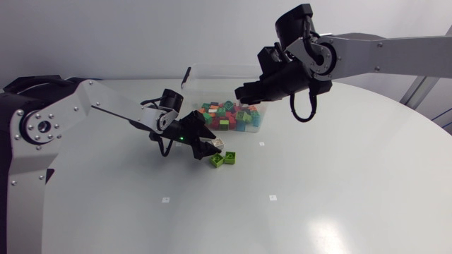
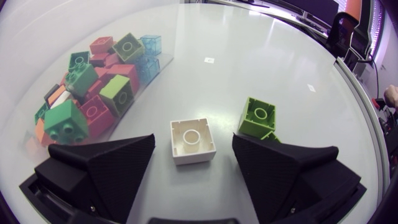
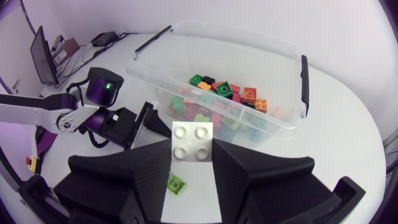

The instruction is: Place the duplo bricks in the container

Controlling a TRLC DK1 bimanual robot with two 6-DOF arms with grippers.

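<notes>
Right hand [image 1: 242, 92] is clamped on a white brick [image 3: 193, 142], studs up, high above the desk [image 1: 339, 183] by the near wall of the clear container [image 3: 231, 34] of coloured bricks [image 3: 249, 94]; whether it's past the rim is hard to call. Left hand [image 1: 205, 144] sits low, fingers spread around an upturned white brick [image 2: 193, 142] without touching it, two green bricks [image 1: 217, 161] just beside.
</notes>
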